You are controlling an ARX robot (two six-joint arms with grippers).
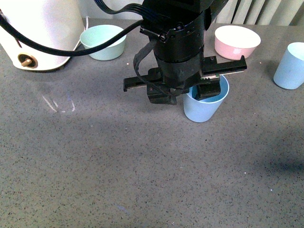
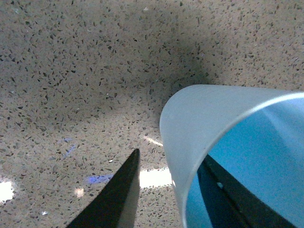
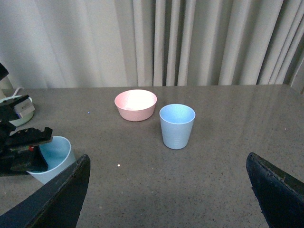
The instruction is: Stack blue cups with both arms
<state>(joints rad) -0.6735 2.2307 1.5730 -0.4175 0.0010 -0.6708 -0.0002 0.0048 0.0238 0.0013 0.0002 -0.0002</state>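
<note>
Front view: the left arm (image 1: 178, 52) is hanging over the first blue cup (image 1: 202, 110) at mid-counter, its jaws straddling the rim, one inside and one outside. The second blue cup (image 1: 289, 66) is standing alone, well apart at the right edge, so nothing is stacked yet. Left wrist view: the jaws are sitting spread astride the cup wall, and the outer finger (image 2: 118, 194) is showing a gap, so no pinch is judged made. Right wrist view: the right arm's jaws are gaping wide, holding nothing, and the second cup is standing upright just beside the pink bowl (image 3: 136, 104). The grey speckled counter (image 1: 142, 166) is showing faint glare; pale curtains (image 3: 190, 42) are hanging behind.
</note>
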